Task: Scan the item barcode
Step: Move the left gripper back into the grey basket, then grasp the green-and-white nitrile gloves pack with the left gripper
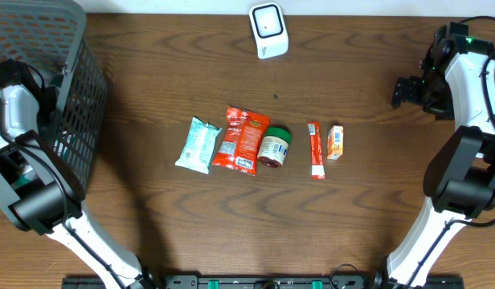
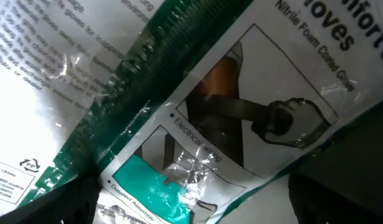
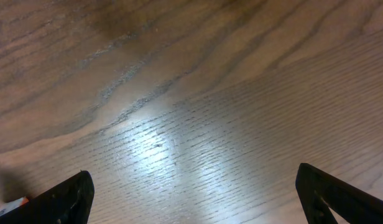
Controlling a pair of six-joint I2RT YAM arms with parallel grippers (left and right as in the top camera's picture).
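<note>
Lying in a row across the middle of the table [image 1: 151,241] are five items, none of them touched by either arm. From left to right they are a pale packet [image 1: 198,145], a red bag [image 1: 241,140] whose left edge meets the packet, and a jar [image 1: 274,146] with a green lid against the bag's right side. Set a little apart are a thin red stick [image 1: 316,150] and a small orange box [image 1: 335,142] just beside it. The scanner [image 1: 268,30], a white unit, sits at the far edge, roughly in line with the jar and well apart from the row. A dark mesh basket [image 1: 79,96] fills the far left corner.

The left arm reaches along the left side to the basket. Its wrist view shows the left gripper [image 2: 191,208] close over a glove pack [image 2: 241,93], clear plastic with a green band and printed text. The fingers [image 2: 48,205] appear only as dark tips at the two lower corners, spread wide with nothing caught between them. Whether they touch the pack I cannot tell.

The right arm stands at the right edge, its wrist toward the far right, well away from the box. The right gripper [image 3: 194,199] looks down on bare wood with a bright patch of glare. Its fingers [image 3: 61,199] are likewise splayed to the lower corners and hold nothing. A scrap of orange and white shows at the lower left edge of that view, too small to name.
</note>
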